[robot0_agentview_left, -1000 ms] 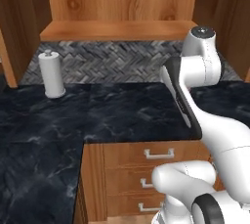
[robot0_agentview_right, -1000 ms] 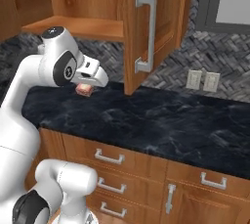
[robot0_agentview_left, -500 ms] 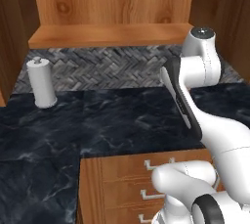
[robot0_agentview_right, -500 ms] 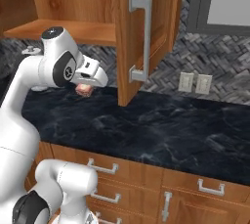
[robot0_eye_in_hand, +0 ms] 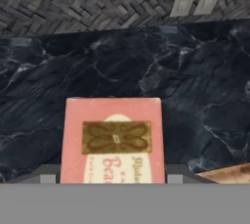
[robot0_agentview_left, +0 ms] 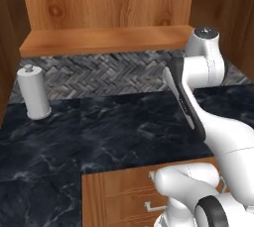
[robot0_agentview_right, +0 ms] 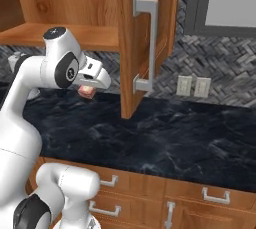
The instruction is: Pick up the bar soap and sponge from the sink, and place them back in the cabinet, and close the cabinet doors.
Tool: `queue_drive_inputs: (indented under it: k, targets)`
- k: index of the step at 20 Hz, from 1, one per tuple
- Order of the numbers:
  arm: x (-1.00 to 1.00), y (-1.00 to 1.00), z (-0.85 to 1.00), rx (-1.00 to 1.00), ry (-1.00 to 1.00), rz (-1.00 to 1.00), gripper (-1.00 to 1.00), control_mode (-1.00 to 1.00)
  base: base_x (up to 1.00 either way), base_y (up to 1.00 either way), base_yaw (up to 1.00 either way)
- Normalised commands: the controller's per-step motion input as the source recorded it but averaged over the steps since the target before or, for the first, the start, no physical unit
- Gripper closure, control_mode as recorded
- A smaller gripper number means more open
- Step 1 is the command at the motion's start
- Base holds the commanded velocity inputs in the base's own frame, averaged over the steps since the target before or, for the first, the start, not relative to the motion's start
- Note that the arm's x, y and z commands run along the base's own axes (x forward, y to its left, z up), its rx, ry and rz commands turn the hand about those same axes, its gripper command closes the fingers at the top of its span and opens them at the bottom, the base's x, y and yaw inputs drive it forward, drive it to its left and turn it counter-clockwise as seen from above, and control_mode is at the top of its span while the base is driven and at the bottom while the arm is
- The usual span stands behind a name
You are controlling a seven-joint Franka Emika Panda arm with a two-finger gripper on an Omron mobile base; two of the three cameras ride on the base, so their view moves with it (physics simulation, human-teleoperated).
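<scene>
**Soap's in hand, cabinet is wide open, sponge and doors to go**

Closest thing first: the bar soap (robot0_eye_in_hand: 113,140) is pinched in the gripper (robot0_agentview_right: 89,91), fingers closed on its two sides, held up in the air above the black marble counter (robot0_agentview_right: 165,133). From the right base view you can see the little pink block tucked under the hand, just below and in front of the open cabinet (robot0_agentview_left: 106,40).

Where I'd put progress: first item picked up and carried over, not yet on the shelf. Next it probably needs a lift and a reach forward onto the wooden shelf (robot0_agentview_right: 30,34), which sits above the hand's current height. After that there's the sponge, and then closing the cabinet doors, so I'd guess well under halfway.

Surface and room, going outward: dark veined countertop, wooden drawers with grey pulls (robot0_agentview_right: 216,196) under it. The right-hand cabinet door (robot0_agentview_right: 142,38) is swung out toward the camera, just beside the hand, so worth watching clearance there. A white paper towel roll (robot0_agentview_left: 33,92) stands on the counter at the left. Behind it all is a grey herringbone backsplash (robot0_agentview_left: 104,72) with two pale outlets (robot0_agentview_right: 193,86), plus a grey-framed window up top right.
</scene>
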Motion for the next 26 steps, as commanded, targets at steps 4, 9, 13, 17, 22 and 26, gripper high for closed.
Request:
queue_drive_inputs:
  k: [4,9,13,17,22,26]
  targets:
    - [0.0,0.0,0.0,0.0,0.0,0.0,1.0,1.0,0.24,0.36,-0.12]
    - [0.0,0.0,0.0,0.0,0.0,0.0,1.0,1.0,0.29,0.38,-0.07]
    - [0.0,0.0,0.0,0.0,0.0,0.0,1.0,1.0,0.2,0.44,-0.03]
    - [0.0,0.0,0.0,0.0,0.0,0.0,1.0,1.0,0.1,0.38,0.0]
    - [0.0,0.0,0.0,0.0,0.0,0.0,1.0,1.0,0.09,0.35,0.0]
    - [0.0,0.0,0.0,0.0,0.0,0.0,1.0,1.0,0.03,0.14,0.0]
